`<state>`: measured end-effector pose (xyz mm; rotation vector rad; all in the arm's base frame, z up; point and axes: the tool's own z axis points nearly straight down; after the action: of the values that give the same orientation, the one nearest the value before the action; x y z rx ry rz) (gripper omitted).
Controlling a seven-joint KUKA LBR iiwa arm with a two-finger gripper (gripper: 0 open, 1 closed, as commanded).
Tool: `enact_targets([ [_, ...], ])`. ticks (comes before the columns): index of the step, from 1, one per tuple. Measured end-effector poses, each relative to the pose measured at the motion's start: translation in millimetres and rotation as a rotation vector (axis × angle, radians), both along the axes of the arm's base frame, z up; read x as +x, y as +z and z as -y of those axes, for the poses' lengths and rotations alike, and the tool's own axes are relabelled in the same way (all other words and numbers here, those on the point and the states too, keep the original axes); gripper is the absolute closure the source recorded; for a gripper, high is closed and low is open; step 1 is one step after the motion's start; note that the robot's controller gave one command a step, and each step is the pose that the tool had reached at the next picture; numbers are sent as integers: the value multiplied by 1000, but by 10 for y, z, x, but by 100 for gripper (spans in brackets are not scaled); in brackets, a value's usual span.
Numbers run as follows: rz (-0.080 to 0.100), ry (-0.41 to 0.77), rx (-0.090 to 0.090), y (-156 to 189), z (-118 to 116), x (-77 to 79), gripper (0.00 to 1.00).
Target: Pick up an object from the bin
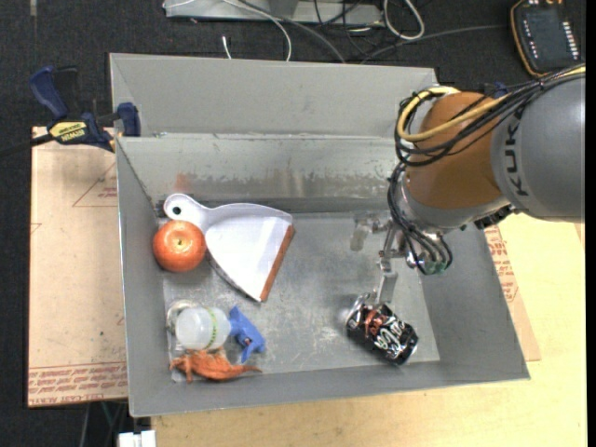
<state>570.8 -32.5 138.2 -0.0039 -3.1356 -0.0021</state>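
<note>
The hand [379, 282] is hanging low in the bin [307, 170], well to the right of the white dustpan [247, 250]. Its tip is sitting at the dustpan-side end of a crushed black can [384, 333] with red and white print. Whether the hand is apart or together I cannot tell from this angle.

The can is lying on its side on the bin floor, well apart from the dustpan, to its right and closer to the bin's front wall, with nothing crowding it. That is making it the likely target.

To do this step well, the hand is probably needing to shift a little farther from the dustpan, so that it is centring over the can's body rather than its end. It should be closing across the can's narrow width. A dented can is likely giving uneven faces, so a grip near the end is risking a slip or a roll.

The red apple [179, 247] is touching the dustpan's left side. The small heap below the dustpan, a white bottle [197, 327], a blue piece [244, 331] and an orange piece [212, 369], is lying well clear of the work.
</note>
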Motion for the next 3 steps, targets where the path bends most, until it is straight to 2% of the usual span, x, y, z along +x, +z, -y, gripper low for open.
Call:
enact_targets([
  [1, 7, 2, -1, 37, -1, 19, 0],
  [2, 10, 24, 0, -678, 145, -745, 0],
  [3, 25, 150, -1, -233, 124, -775, 0],
])
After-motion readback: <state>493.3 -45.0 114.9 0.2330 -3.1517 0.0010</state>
